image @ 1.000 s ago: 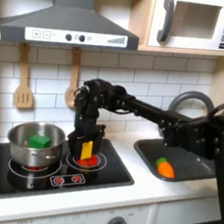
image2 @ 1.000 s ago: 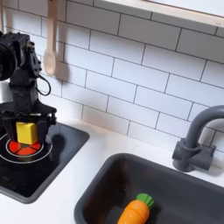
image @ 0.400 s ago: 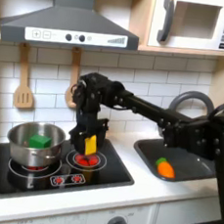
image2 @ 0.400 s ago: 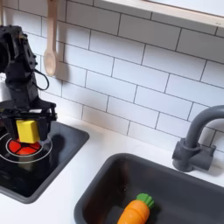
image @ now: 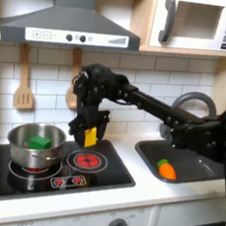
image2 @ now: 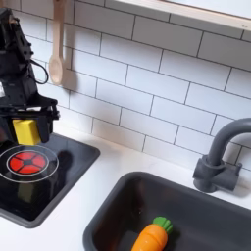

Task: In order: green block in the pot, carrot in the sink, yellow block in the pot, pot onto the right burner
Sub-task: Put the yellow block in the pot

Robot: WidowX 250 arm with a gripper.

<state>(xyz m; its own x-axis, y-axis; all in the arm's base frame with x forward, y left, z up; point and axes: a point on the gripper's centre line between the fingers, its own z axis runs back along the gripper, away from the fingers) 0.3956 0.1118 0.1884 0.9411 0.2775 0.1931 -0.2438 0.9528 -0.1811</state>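
Observation:
My gripper is shut on the yellow block and holds it in the air above the red right burner. In the first exterior view the silver pot stands on the other burner, at the first exterior view's left, with the green block inside it. The orange carrot lies in the dark grey sink, green tip toward the back.
The black cooktop sits on a white counter. A grey arched faucet stands behind the sink. Wooden utensils hang on the tiled wall, under a range hood.
My gripper has risen from the right burner, lifting the yellow block clear of the cooktop. The pot, green block and carrot have stayed put.

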